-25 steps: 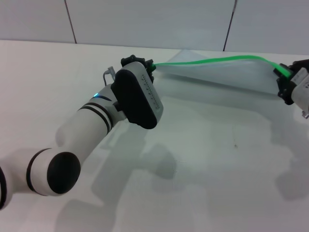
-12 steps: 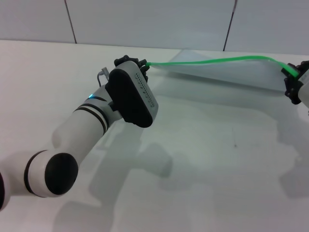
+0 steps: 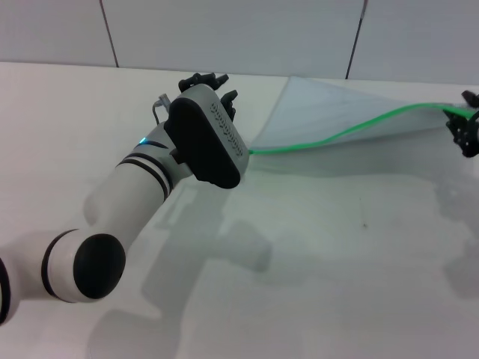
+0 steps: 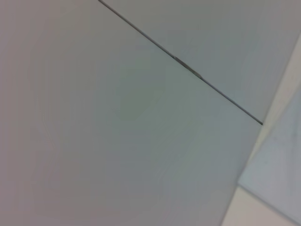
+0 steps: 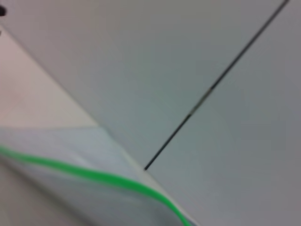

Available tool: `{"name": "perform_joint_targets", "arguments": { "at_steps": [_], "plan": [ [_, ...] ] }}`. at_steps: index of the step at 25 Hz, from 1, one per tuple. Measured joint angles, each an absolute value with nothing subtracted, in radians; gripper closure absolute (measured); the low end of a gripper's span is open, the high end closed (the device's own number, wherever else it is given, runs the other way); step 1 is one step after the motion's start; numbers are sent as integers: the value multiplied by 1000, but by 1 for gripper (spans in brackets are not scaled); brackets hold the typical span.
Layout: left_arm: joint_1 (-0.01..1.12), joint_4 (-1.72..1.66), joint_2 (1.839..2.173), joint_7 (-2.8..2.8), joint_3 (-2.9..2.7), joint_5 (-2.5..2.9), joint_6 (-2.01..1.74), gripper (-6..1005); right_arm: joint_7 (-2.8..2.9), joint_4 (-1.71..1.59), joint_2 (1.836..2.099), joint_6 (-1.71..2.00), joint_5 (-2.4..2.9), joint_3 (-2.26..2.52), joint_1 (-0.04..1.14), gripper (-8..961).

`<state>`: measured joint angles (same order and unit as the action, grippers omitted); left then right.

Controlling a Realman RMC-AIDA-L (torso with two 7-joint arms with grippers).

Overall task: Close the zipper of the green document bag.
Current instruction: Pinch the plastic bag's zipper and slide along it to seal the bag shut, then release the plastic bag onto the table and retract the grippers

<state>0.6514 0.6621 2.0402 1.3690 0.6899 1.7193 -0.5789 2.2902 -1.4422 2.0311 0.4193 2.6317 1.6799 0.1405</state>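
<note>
Now right gripper (image 3: 468,127) clenches zipper (image 3: 352,132) end; green document bag (image 3: 329,112) contents, left gripper (image 3: 209,86) state unclear.

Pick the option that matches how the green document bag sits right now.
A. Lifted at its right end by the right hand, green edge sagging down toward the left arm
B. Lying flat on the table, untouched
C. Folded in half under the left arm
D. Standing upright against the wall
A: the right hand holds up one end of the green document bag, and the zipper droops toward the left hand.
</note>
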Motion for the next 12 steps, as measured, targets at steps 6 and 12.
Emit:
{"name": "perform_joint_targets", "arguments": {
  "at_steps": [6,12],
  "plan": [
    [642,677,2041,1303,688,1719,-651,729,2361,-1518,2032,391,2623,1657,87,658],
    [599,730,2038,1180,685,1724,-783,614,2361,-1640,2032,148,2620,1782,-56,382]
  ]
}}
